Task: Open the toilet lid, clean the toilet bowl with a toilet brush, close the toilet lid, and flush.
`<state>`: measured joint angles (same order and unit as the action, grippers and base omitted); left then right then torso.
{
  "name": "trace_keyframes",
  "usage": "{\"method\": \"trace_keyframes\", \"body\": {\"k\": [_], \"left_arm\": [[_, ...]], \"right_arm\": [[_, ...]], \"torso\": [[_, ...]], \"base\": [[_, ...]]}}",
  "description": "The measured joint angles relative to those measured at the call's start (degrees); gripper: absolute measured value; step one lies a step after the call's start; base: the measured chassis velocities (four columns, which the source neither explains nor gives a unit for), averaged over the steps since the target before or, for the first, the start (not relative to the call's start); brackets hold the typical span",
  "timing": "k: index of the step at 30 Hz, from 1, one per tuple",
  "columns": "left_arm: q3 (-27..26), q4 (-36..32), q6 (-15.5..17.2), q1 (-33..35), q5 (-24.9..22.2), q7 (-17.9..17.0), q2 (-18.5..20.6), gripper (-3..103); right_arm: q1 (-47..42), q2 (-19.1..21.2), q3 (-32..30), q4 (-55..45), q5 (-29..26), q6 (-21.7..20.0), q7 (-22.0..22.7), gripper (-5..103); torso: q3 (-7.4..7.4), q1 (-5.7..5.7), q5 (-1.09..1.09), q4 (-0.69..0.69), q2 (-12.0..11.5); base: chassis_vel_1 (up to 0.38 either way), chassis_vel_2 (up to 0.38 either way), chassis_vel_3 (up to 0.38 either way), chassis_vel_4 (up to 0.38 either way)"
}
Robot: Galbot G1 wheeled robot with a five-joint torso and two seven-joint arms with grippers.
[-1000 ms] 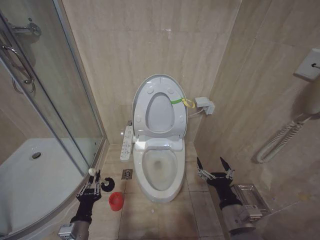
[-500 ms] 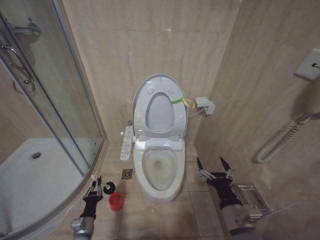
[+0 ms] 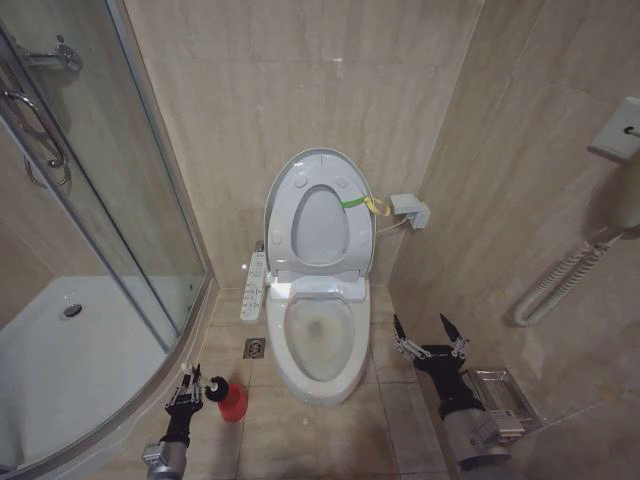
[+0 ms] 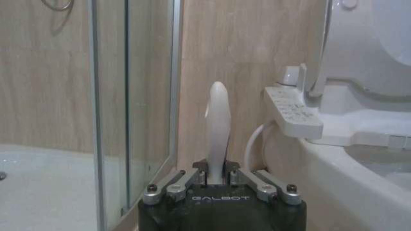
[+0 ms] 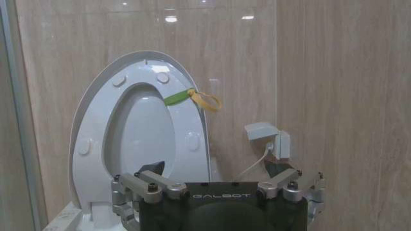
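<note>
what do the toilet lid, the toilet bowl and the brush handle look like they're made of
The toilet lid, standing raised, looks like glossy moulded white plastic: thin shell with small bumpers. The toilet bowl looks like glazed white ceramic, thick-walled and shiny, though plastic can't be excluded. The toilet brush handle, gripped in the left end effector, looks like smooth pale plastic with a rounded tip.

The toilet lid is glossy white, with a yellow-green band tied at its right edge. The toilet bowl is white too, as is the button strip on its left. Near left, a small red cup stands on beige floor tiles; the toilet brush has a black bristle head and a pale handle. The walls are streaked beige tile. The left gripper and the right gripper are black with silvery metal fittings.
</note>
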<state>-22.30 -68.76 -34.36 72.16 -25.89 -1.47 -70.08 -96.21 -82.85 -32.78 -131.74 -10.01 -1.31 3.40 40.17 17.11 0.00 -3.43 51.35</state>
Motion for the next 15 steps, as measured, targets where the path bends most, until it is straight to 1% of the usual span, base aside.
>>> {"method": "trace_keyframes", "body": {"k": [8, 11, 14, 15], "left_arm": [[1.42, 5.13, -1.06, -3.65, -0.93, 1.07, 0.56, 17], [2.78, 8.7, -1.91, -6.93, -1.75, 1.94, 0.66, 17], [3.15, 9.44, -1.93, -7.68, -2.0, 2.09, 0.66, 17], [3.74, 10.49, -1.93, -8.84, -2.21, 2.19, 0.57, 17]], "right_arm": [[0.0, 0.0, 0.0, 0.0, 0.0, 0.0, 0.0, 100], [0.0, 0.0, 0.0, 0.0, 0.0, 0.0, 0.0, 100], [0.0, 0.0, 0.0, 0.0, 0.0, 0.0, 0.0, 100], [0.0, 0.0, 0.0, 0.0, 0.0, 0.0, 0.0, 100]], "torso": [[0.0, 0.0, 0.0, 0.0, 0.0], [0.0, 0.0, 0.0, -0.01, 0.0], [0.0, 0.0, 0.0, -0.01, 0.0], [0.0, 0.0, 0.01, 0.0, 0.0]], "base": [[0.0, 0.0, 0.0, 0.0], [0.0, 0.0, 0.0, 0.0], [0.0, 0.0, 0.0, 0.0], [0.0, 0.0, 0.0, 0.0]]}}
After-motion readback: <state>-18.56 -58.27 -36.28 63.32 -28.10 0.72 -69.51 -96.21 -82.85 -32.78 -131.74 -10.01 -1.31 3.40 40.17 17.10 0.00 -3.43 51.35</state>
